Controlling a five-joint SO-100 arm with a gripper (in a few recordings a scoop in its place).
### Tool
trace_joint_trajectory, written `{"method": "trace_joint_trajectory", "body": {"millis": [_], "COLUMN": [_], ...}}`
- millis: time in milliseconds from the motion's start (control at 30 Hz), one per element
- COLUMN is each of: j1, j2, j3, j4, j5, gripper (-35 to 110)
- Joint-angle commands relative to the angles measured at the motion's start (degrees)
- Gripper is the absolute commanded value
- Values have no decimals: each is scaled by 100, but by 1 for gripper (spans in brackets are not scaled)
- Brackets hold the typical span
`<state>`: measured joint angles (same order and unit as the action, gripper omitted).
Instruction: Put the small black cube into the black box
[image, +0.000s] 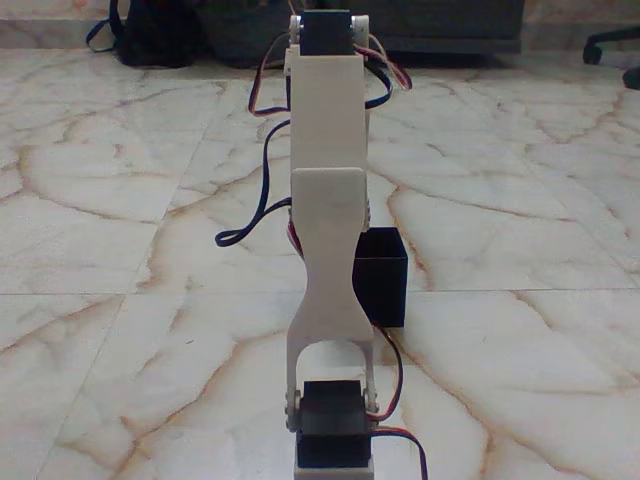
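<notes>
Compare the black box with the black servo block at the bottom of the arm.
The black box stands on the marble floor, open-topped with plain thin walls; the bottom servo block is solid and held in the arm's white bracket. The box has no wires; red and dark wires run beside the servo. The arm hides the box's left part, while the servo's front shows whole. Both are matte black.

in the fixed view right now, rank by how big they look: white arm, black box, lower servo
1. white arm, nearest the camera
2. black box, partly hidden behind the arm
3. lower servo, close in visible size, so unsure against the box
</notes>
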<state>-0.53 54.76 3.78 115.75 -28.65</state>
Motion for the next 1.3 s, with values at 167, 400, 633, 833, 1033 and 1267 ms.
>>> {"method": "trace_joint_trajectory", "body": {"millis": [167,400,633,833,1033,1267], "j1": [185,281,211,255,246,246], "j2": [8297,8631,8561,8262,8262,8262], "j3": [12858,15961,17288,17279,17279,17279], "j4": [-4113,-6565,-8780,-7690,-7690,-7690], "j5": [-3779,-5959,-5010,-5810,-5871,-5871], "gripper": [0,0,1,3,3,3]}}
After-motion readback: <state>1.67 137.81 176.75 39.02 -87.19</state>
